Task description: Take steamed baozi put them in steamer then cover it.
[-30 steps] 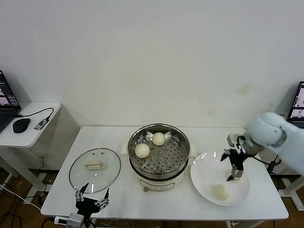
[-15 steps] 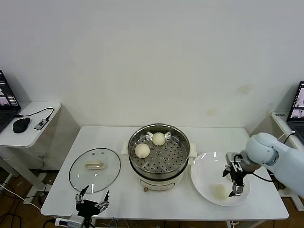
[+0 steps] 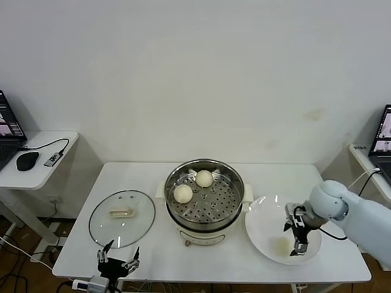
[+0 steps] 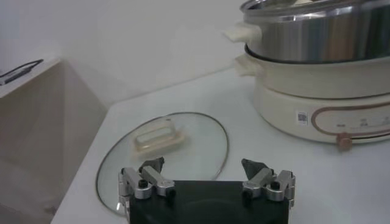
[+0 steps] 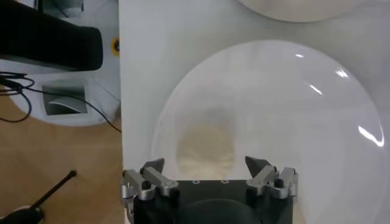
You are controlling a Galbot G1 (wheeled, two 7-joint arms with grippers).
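Steamer (image 3: 204, 201): steel pot on its white base, mid-table, uncovered. I count two buns on its perforated tray, one toward the back (image 3: 204, 178) and one on my left side of the tray (image 3: 182, 193), apart from each other.

White plate (image 3: 263, 213): just to the right of the steamer. Two buns (image 5: 205, 147) on it, one at the near side and one mostly hidden by my right gripper; I see no other bun outside the pot.

Right gripper (image 3: 297, 238): I have it low over the plate, jaws spread wide and empty, the near bun between and just ahead of the fingertips in the right wrist view. I cannot tell whether they touch it yet.

Glass lid (image 3: 121, 218): flat on the table to the left of the steamer, cream handle (image 4: 158, 135) up, untouched.

Left gripper (image 3: 118, 261): parked at the near table edge just in front of the lid, jaws apart, holding nothing.

Progress, by my reckoning: two buns loaded, a third about to be picked. Left to do: close on this bun, carry it into the pot, do the same with the other one, then set the lid on top
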